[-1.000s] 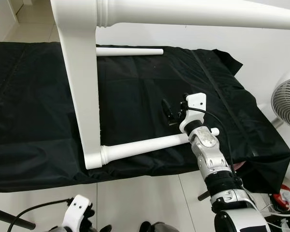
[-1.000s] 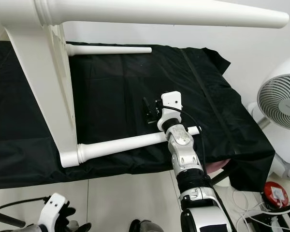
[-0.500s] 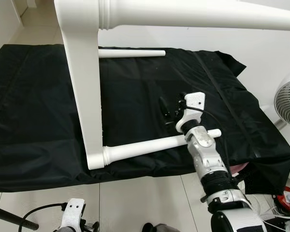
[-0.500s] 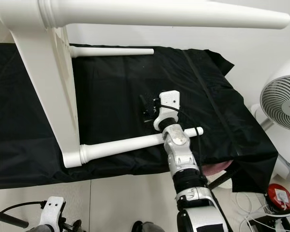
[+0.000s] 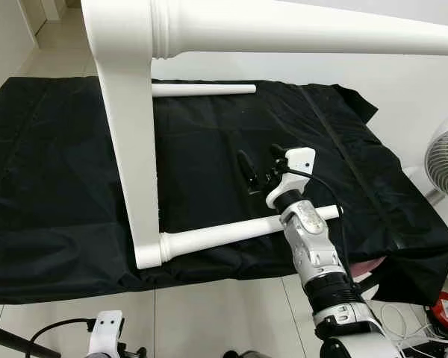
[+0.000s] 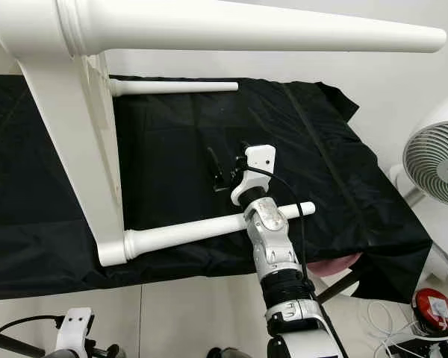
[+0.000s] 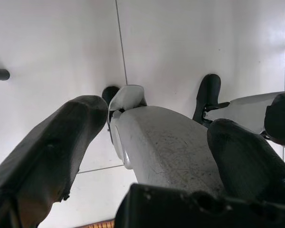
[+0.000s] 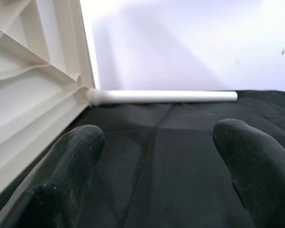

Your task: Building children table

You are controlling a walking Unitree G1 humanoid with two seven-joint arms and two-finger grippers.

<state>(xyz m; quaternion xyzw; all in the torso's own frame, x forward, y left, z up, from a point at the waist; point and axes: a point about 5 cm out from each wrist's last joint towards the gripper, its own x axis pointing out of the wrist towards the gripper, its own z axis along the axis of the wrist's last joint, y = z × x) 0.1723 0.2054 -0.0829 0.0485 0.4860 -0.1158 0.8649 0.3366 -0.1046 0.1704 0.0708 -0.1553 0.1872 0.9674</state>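
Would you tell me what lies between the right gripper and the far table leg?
Bare black cloth: the right wrist view shows nothing between the open right gripper and the far table leg.

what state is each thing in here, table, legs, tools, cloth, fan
table: on its side on the black cloth
near leg: attached, lying on the cloth
far leg: attached, lying on the cloth
top leg: attached, sticking out in the air
right tool: open, above the cloth
left tool: open, idle
black cloth: spread, wrinkled
fan: upright

Fan cut by frame edge; near table leg partly behind arm.
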